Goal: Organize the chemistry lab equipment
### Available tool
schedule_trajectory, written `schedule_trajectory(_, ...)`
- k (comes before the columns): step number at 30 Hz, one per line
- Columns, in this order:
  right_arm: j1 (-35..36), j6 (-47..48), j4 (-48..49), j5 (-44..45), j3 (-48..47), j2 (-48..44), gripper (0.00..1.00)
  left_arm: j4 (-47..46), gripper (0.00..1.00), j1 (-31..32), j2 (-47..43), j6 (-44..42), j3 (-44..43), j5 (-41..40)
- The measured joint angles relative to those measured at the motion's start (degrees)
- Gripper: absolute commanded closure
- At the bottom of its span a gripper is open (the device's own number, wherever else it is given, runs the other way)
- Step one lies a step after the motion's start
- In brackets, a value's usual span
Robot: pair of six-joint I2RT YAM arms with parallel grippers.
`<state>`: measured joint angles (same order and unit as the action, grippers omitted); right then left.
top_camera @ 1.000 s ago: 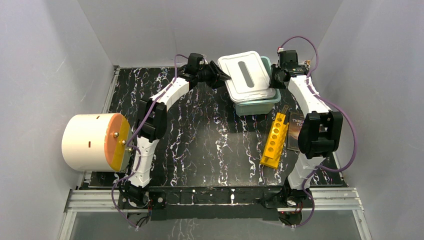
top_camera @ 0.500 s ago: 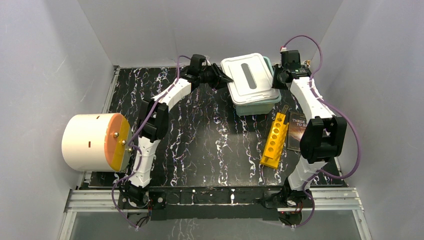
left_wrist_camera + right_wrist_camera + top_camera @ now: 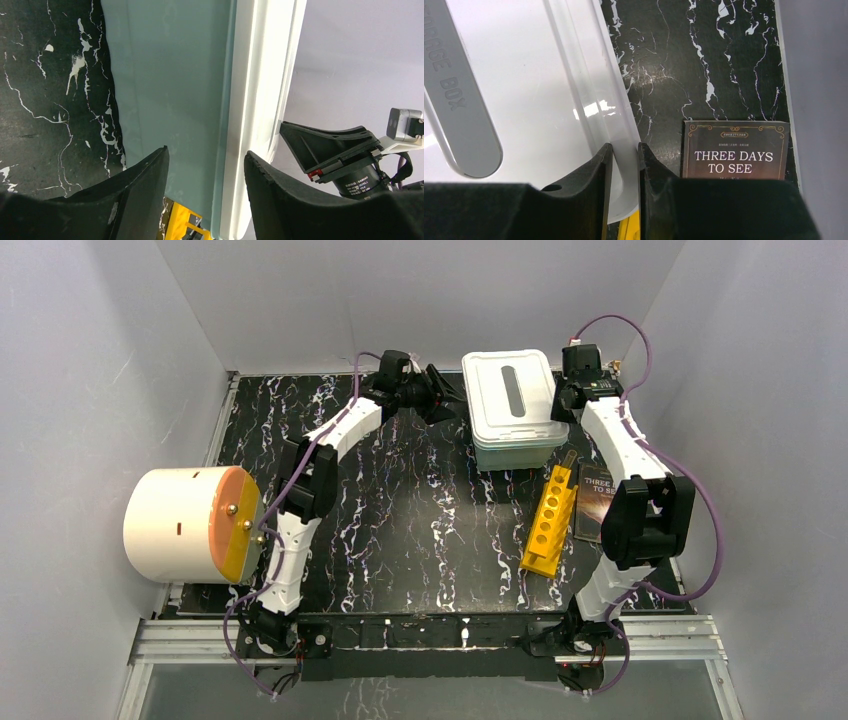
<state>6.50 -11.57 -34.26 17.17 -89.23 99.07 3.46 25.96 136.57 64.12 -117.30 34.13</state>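
Observation:
A teal storage box (image 3: pixel 512 452) stands at the back centre, with a white lid (image 3: pixel 510 395) lying squarely on it. My right gripper (image 3: pixel 561 400) is shut on the lid's right rim (image 3: pixel 623 150), which sits pinched between the fingers. My left gripper (image 3: pixel 452 398) is open beside the box's left side, its jaws framing the teal wall (image 3: pixel 170 90) and the lid's edge (image 3: pixel 260 100) without touching them. The beaker, funnel, tongs, brush, packet, blue piece and tubing are out of view.
A yellow test-tube rack (image 3: pixel 549 522) lies right of centre, in front of the box. A dark-covered book (image 3: pixel 591 502), also in the right wrist view (image 3: pixel 736 150), lies beside it under the right arm. A big cream cylinder (image 3: pixel 190 525) sits at the left edge.
The lid, askew over the box before, has swung round and now lies square on it. My right gripper moved a little right and toward the front with it. The left gripper barely moved.

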Motion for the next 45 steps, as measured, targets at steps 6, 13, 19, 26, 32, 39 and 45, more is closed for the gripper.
schedule_trajectory(6, -0.02, 0.17, 0.68, -0.04, 1.07, -0.76, 0.64, -0.2, 0.38, 0.0, 0.02, -0.02, 0.07, 0.42)
schedule_trajectory(13, -0.48, 1.46, 1.36, -2.12, 2.95, -2.93, 0.61, -1.95, 0.28, 0.09, 0.0, -0.33, 1.22, 1.68)
schedule_trajectory(19, -0.5, 1.7, 2.27, -2.78, 7.02, -5.7, 0.6, -3.82, 0.27, 0.63, -0.22, -1.62, 3.56, 2.1)
schedule_trajectory(26, -0.52, 1.64, 2.71, -2.97, 9.88, -7.1, 0.6, -3.89, 0.26, 1.16, -0.96, -3.76, 5.86, 1.88)
schedule_trajectory(32, -0.52, 1.18, 3.1, -3.41, 10.54, -7.58, 0.5, -2.16, 0.27, 1.92, -3.3, -6.12, 7.82, 0.68)
schedule_trajectory(39, -0.5, -0.98, -0.33, -3.72, 5.14, -5.92, 0.43, -0.33, 0.35, 2.32, -5.27, -8.31, 7.82, -3.32)
schedule_trajectory(45, -0.5, -3.21, -0.28, -5.62, 1.09, -5.42, 0.4, -0.13, 0.35, 2.29, -7.91, -9.16, 7.82, -4.33)
